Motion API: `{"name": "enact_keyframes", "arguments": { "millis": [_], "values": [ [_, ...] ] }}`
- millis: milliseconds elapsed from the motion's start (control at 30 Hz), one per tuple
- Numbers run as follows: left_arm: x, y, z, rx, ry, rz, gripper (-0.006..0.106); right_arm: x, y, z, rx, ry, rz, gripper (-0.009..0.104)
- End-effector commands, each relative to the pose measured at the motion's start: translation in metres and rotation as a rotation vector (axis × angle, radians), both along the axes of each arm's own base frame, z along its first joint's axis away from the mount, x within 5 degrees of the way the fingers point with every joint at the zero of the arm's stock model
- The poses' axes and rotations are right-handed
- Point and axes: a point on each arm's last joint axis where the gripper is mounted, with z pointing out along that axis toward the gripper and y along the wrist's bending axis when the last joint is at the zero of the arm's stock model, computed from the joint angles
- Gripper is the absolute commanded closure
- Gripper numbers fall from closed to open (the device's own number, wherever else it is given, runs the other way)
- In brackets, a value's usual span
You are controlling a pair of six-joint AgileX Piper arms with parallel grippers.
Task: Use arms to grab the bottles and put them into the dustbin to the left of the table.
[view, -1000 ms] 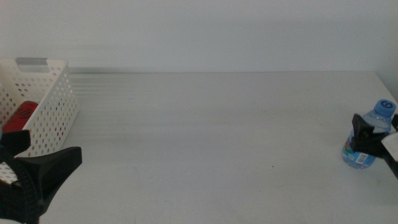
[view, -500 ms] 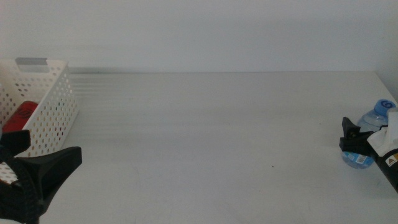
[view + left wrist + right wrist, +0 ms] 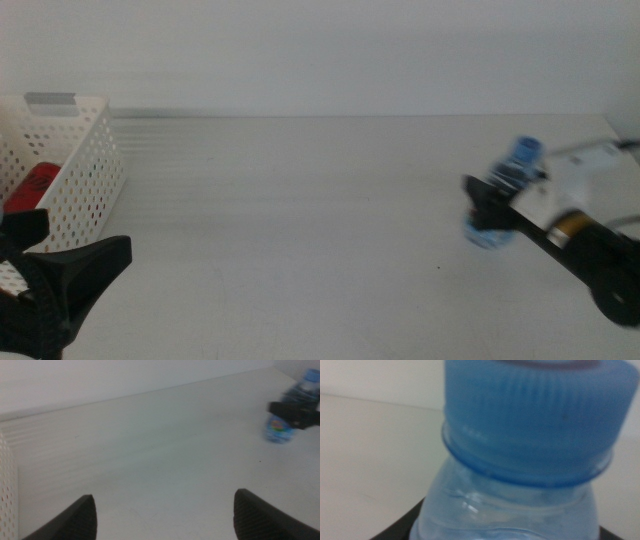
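Observation:
My right gripper [image 3: 489, 212] is shut on the clear water bottle [image 3: 503, 195] with the blue cap, at the right of the table [image 3: 300, 220]. The bottle is blurred and leans a little. In the right wrist view the bottle [image 3: 520, 440] fills the picture, with the dark jaws on either side of its body. The left wrist view shows the bottle [image 3: 279, 430] far off in that gripper [image 3: 295, 410]. My left gripper [image 3: 55, 248] waits open at the front left, next to the white dustbin [image 3: 75, 165]. A red can [image 3: 30, 185] lies inside the dustbin.
A pale wall runs behind the table. The dustbin's perforated wall [image 3: 6, 485] shows at the edge of the left wrist view, beside my left gripper [image 3: 162, 515].
The right gripper closed on the water bottle and carried it leftward, away from the table's right edge. The left arm has not moved.

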Motion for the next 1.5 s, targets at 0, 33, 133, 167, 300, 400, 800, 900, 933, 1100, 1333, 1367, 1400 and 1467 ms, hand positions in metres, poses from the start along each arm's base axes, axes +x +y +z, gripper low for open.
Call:
{"name": "enact_keyframes", "arguments": {
  "millis": [0, 33, 133, 167, 300, 400, 800, 900, 933, 1100, 1333, 1367, 1400, 1467],
  "values": [
    [0.002, -0.001, 0.015, -0.059, -0.080, 0.009, 0.010, 0.020, 0.030, 0.050, 0.054, -0.222, 0.113, 0.095],
    [0.002, -0.001, 0.015, -0.059, -0.080, 0.009, 0.010, 0.026, 0.041, 0.057, 0.052, -0.216, 0.139, 0.095],
    [0.002, -0.001, 0.015, -0.059, -0.080, 0.009, 0.010, 0.046, 0.082, 0.080, 0.032, -0.169, 0.227, 0.095],
    [0.002, -0.001, 0.015, -0.059, -0.080, 0.009, 0.010, 0.052, 0.096, 0.087, 0.020, -0.166, 0.253, 0.095],
    [0.002, -0.001, 0.015, -0.059, -0.080, 0.009, 0.010, 0.070, 0.146, 0.110, 0.009, -0.206, 0.352, 0.095],
    [0.002, -0.001, 0.015, -0.059, -0.080, 0.009, 0.010, 0.083, 0.183, 0.116, 0.022, -0.253, 0.414, 0.095],
    [0.002, -0.001, 0.015, -0.059, -0.080, 0.009, 0.010, 0.125, 0.257, 0.095, 0.033, -0.277, 0.462, 0.095],
    [0.002, -0.001, 0.015, -0.059, -0.080, 0.009, 0.010, 0.123, 0.267, 0.086, 0.043, -0.289, 0.487, 0.095],
    [0.002, -0.001, 0.015, -0.059, -0.080, 0.009, 0.010, 0.122, 0.270, 0.084, 0.052, -0.309, 0.500, 0.095],
    [0.002, -0.001, 0.015, -0.059, -0.080, 0.009, 0.010, 0.123, 0.276, 0.070, 0.080, -0.328, 0.521, 0.095],
    [0.002, -0.001, 0.015, -0.059, -0.080, 0.009, 0.010, 0.123, 0.278, 0.059, 0.052, -0.299, 0.533, 0.066],
    [0.002, -0.001, 0.015, -0.059, -0.080, 0.009, 0.010, 0.123, 0.278, 0.059, 0.040, -0.304, 0.541, 0.055],
    [0.002, -0.001, 0.015, -0.059, -0.080, 0.009, 0.010, 0.123, 0.278, 0.058, 0.029, -0.308, 0.548, 0.047],
    [0.002, -0.001, 0.015, -0.059, -0.080, 0.009, 0.010, 0.122, 0.279, 0.059, 0.011, -0.317, 0.566, 0.029]
  ]
}}
